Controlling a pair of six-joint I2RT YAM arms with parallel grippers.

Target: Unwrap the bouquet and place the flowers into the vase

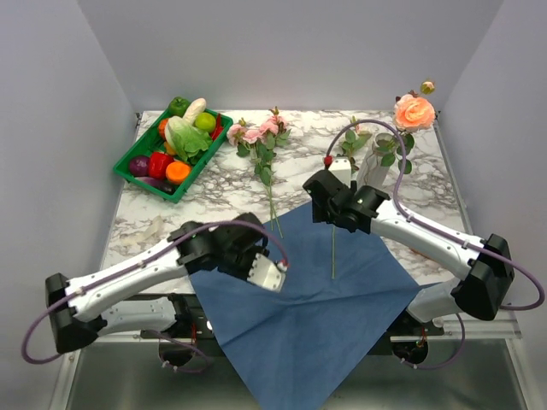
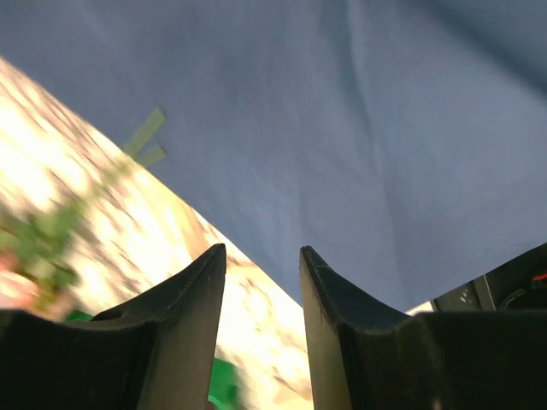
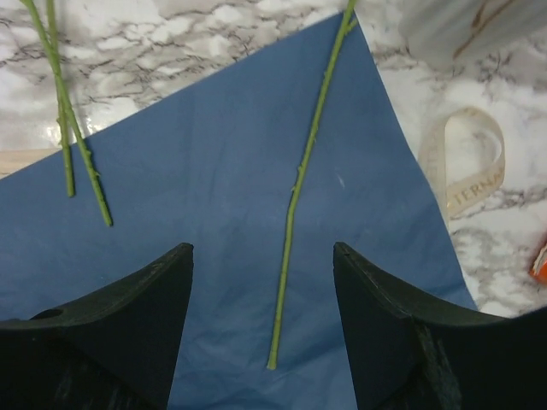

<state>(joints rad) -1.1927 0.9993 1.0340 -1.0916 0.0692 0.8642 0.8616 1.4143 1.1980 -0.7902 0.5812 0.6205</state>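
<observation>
Blue paper [image 1: 299, 316] is lying spread flat at the middle of the bench's [image 1: 154, 231] near edge, one corner hanging over it. The right gripper [image 3: 261, 248] is hovering above the far part of this sheet with its jaws released and standing wide apart. A single long green stem [image 3: 299, 184] is lying flat on the paper, running through the gap between the two fingers without touching either, its cut end pointing toward the near edge. In the overhead view that stem's upper end is passing under the gripper toward the far right corner, so its bloom is mostly hidden.

The vase [image 1: 373, 166] is standing near the far right corner, just beyond the right gripper, and a peach rose [image 1: 414, 111] is rising above it. Beige ribbon [image 3: 468, 162] is lying curled on the marble just off the paper's right edge.

Pink roses [image 1: 256, 135] are lying at the middle of the far edge, their stems [image 3: 64, 111] reaching onto the paper, well to the left of the right jaws.

The left gripper [image 2: 261, 249] is hanging over the paper's left side, jaws partly apart and gripping nothing. A green tray [image 1: 122, 168] of vegetables is sitting at the far left corner.
</observation>
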